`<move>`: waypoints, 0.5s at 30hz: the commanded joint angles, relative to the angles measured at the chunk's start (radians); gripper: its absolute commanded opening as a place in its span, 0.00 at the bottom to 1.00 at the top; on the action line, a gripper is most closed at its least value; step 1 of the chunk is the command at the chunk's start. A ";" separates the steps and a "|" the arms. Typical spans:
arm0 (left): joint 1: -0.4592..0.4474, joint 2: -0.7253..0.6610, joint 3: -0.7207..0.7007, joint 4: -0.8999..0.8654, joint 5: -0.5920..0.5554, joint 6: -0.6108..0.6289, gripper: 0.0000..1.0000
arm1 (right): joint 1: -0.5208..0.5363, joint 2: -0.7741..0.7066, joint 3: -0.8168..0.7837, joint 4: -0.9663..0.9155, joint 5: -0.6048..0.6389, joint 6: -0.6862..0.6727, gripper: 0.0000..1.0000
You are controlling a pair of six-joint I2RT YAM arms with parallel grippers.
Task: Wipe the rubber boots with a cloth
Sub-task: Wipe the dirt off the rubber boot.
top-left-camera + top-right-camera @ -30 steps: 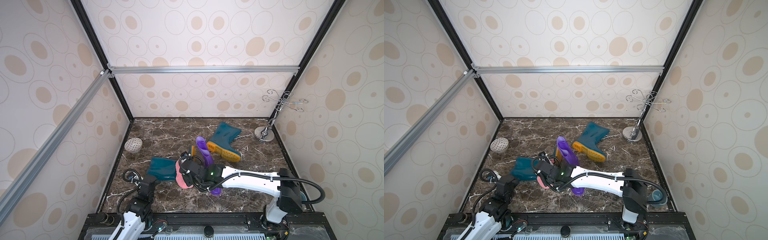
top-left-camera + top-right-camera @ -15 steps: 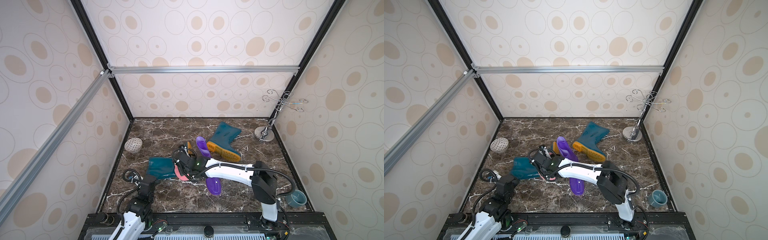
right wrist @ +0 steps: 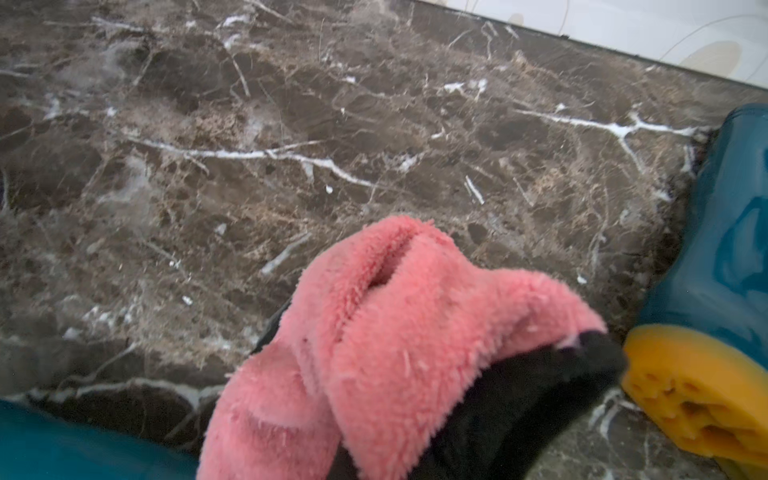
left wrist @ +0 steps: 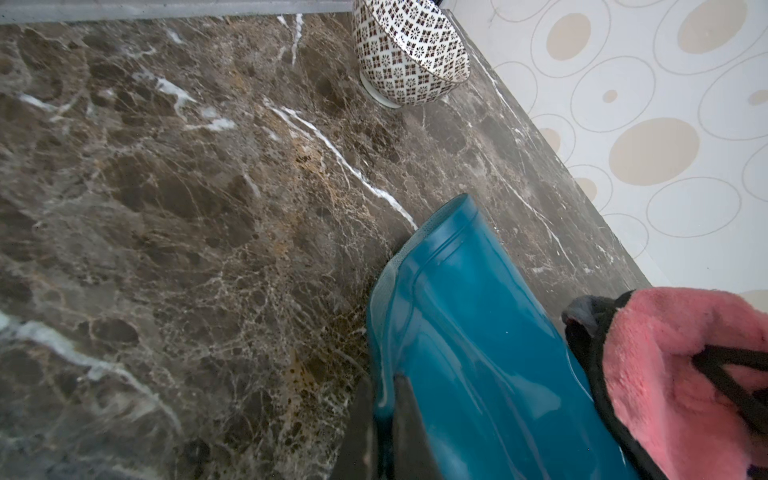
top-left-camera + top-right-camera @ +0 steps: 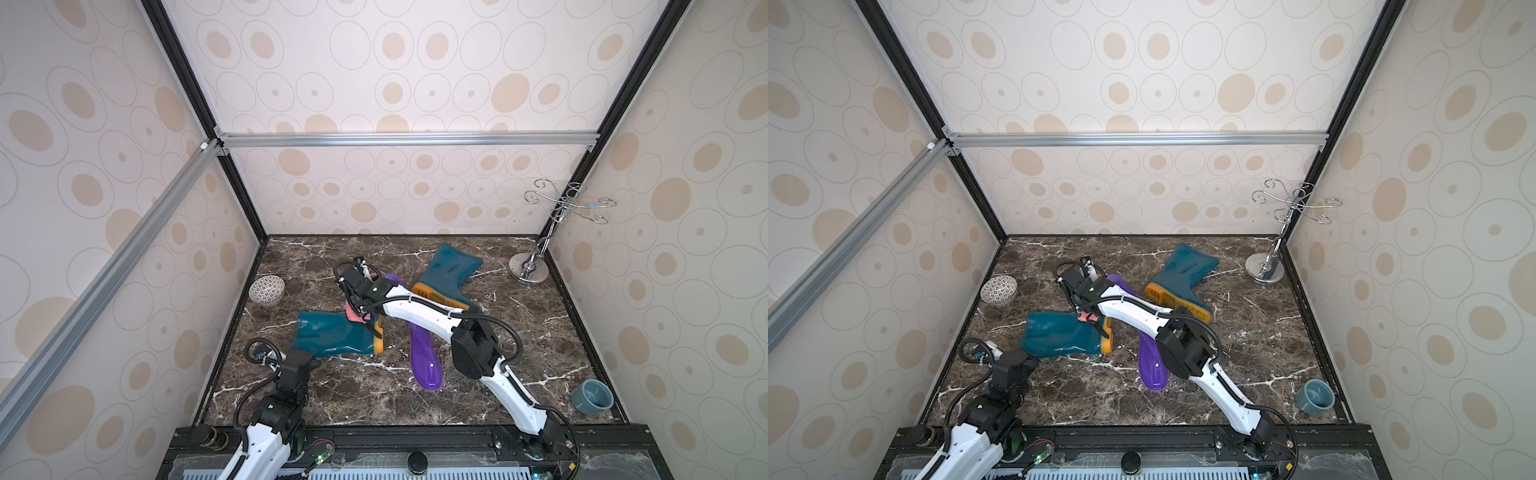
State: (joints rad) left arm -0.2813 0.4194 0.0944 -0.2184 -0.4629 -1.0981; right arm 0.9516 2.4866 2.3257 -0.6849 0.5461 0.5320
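Bunched pink cloth hangs over the marble floor, near the orange sole of a teal boot.

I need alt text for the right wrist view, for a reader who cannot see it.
A bunched fluffy pink cloth with a dark edge fills the foreground over a brown marble surface with white veins. Close to it is a glossy teal rubber boot with a yellow-orange treaded sole.

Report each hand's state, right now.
Left hand: closed, pinching the cuff of the near teal boot.
Right hand: closed, holding the pink cloth.
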 commanded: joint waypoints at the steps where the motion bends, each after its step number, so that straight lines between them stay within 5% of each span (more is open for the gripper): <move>1: 0.009 -0.013 -0.009 -0.001 -0.033 0.017 0.00 | -0.012 0.063 0.117 -0.110 0.093 -0.046 0.00; 6: 0.008 -0.008 -0.008 0.001 -0.034 0.016 0.00 | 0.000 0.031 0.082 -0.091 0.059 -0.073 0.00; 11: 0.009 -0.008 -0.009 0.005 -0.035 0.017 0.00 | 0.058 -0.168 -0.237 0.090 0.107 -0.092 0.00; 15: 0.008 0.004 -0.006 0.008 -0.034 0.017 0.00 | 0.096 -0.247 -0.320 0.080 0.113 -0.054 0.00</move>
State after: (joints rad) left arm -0.2813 0.4213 0.0940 -0.2153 -0.4625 -1.0943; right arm 1.0164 2.3054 2.0373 -0.6056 0.6296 0.4526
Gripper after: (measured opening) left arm 0.062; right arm 0.057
